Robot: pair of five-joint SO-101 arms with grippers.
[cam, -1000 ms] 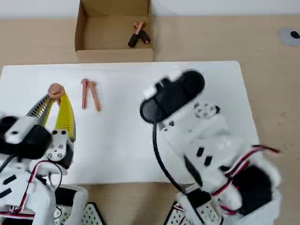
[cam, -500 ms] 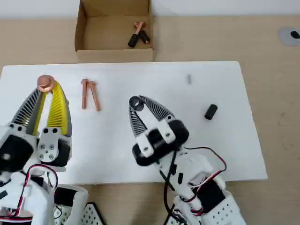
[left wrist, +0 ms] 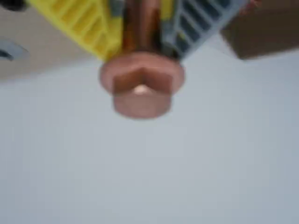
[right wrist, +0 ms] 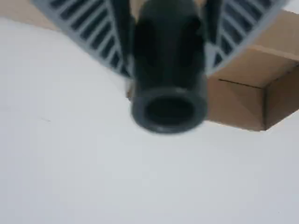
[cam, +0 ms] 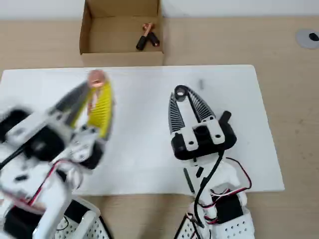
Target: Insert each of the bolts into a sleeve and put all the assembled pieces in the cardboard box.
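- Firstly, one copper bolt (cam: 97, 77) was held at the tip of the left pincer (cam: 95, 85), above the white sheet (cam: 139, 149) and not far from the front wall of the cardboard box (cam: 85, 30).
- From the left wrist camera, the bolt (left wrist: 141, 86) showed its wide flanged head toward the camera. Its shaft was clenched between the yellow finger and the grey finger of the left pincer (left wrist: 142, 28).
- One black sleeve (cam: 180, 92) was grasped at the tip of the right pincer (cam: 182, 97), over the middle of the sheet and well apart from the bolt.
- From the right wrist camera, the sleeve (right wrist: 168, 88) had its open end toward the camera. The two grey fingers of the right pincer (right wrist: 168, 28) pressed on it from both sides, and a corner of the box (right wrist: 243, 98) stood behind.
- A second sleeve (cam: 225, 116) lay on the sheet just beside the body of the right pincer, partly hidden by it.
- Inside the box, near its right wall, lay the assembled pieces (cam: 147, 36), copper and black together.
- The sheet lay on a wooden table (cam: 289, 99), and the box stood on the wood, at the far edge of the sheet.
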